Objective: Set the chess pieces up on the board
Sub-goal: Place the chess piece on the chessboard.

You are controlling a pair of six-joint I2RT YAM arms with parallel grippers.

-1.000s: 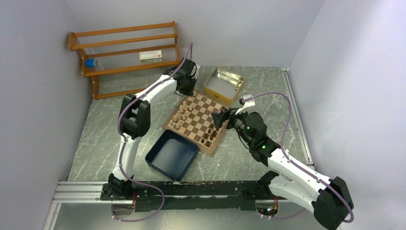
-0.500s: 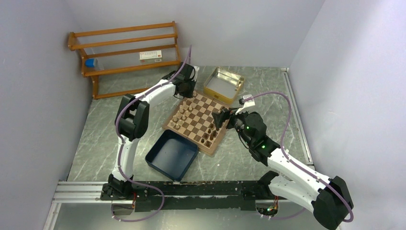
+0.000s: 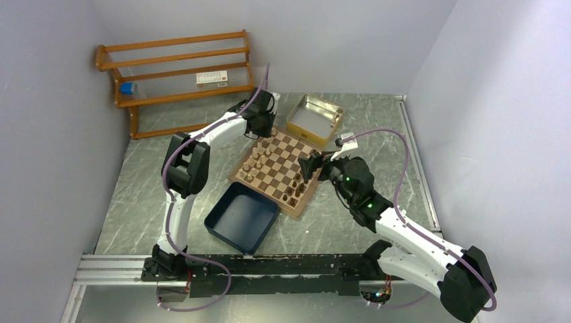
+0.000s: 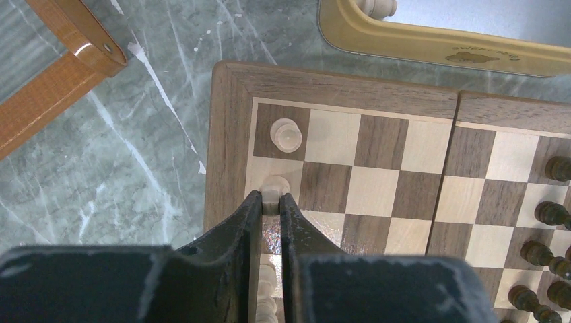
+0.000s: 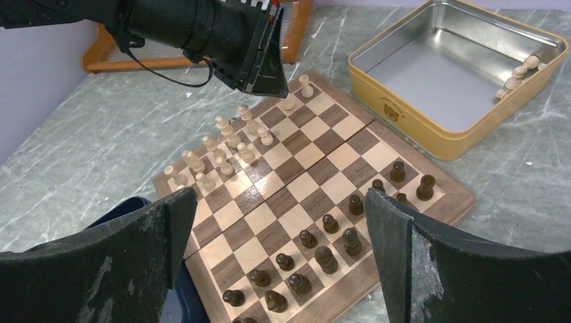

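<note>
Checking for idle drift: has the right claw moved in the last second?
No. The right claw sits over the same right edge of the chessboard as before.

We read the board [image 3: 279, 163] as satin-finished wood, the chess pieces [image 4: 285, 134] on it smooth turned wood, the table [image 3: 155, 182] under it smooth grey marble-look, the tin [image 5: 404, 114] beside it shiny metal inside, the left gripper [image 4: 271, 199] matt, scuffed black.

The left arm [image 3: 217, 130] is stretching far forward, the left gripper [image 4: 271, 200] pointing down with its fingers pinching a light chess piece [image 4: 275, 185]. The right arm [image 3: 411, 235] is bending at the elbow and reaching inward toward the left, the right gripper [image 5: 281, 198] pointing nearly sideways with its jaws spread wide, gripping nothing.
</note>
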